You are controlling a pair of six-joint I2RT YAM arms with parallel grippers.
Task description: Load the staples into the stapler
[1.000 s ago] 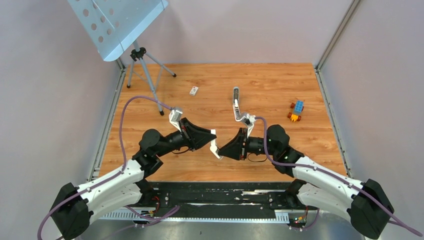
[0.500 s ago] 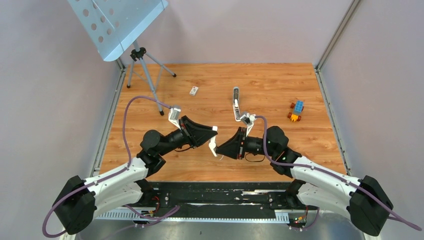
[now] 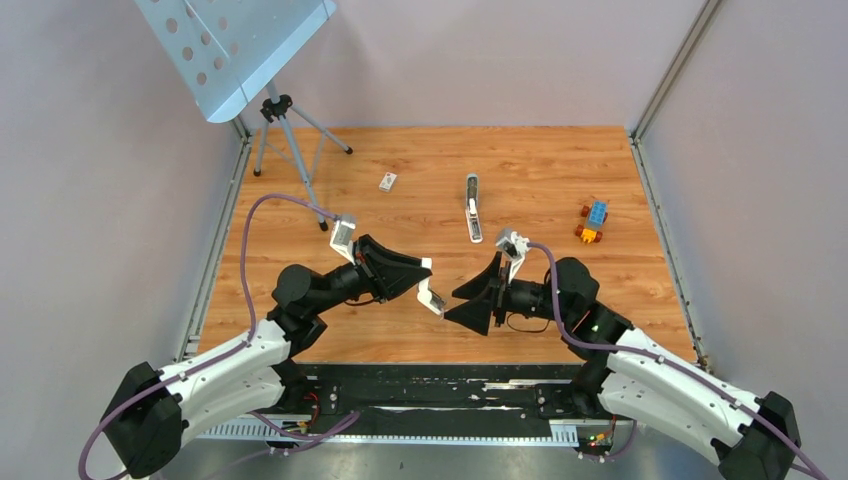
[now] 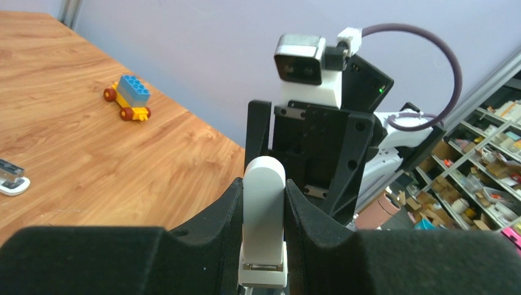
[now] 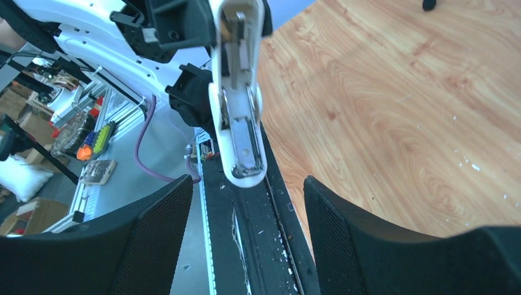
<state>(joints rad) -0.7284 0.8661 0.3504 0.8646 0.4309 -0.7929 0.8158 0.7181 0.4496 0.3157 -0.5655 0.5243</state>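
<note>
Stapler [image 5: 238, 132] clamped in left pincer [image 4: 263, 193] — right pincer [image 5: 246, 187] gapes just beside it.

L gripper [image 4: 263, 184] clamped on white stapler [image 4: 264, 236]; R arm [image 4: 319, 141] just behind; toy-brick car [image 4: 130, 98] on table [image 4: 92, 153].

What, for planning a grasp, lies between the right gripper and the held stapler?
Nothing: the right wrist view shows only air between right gripper and stapler.

Robotics lab: plain panels [image 3: 100, 200] wall in a wooden surface [image 3: 560, 170], with shelves of parts bins [image 4: 485, 175] beyond it.
</note>
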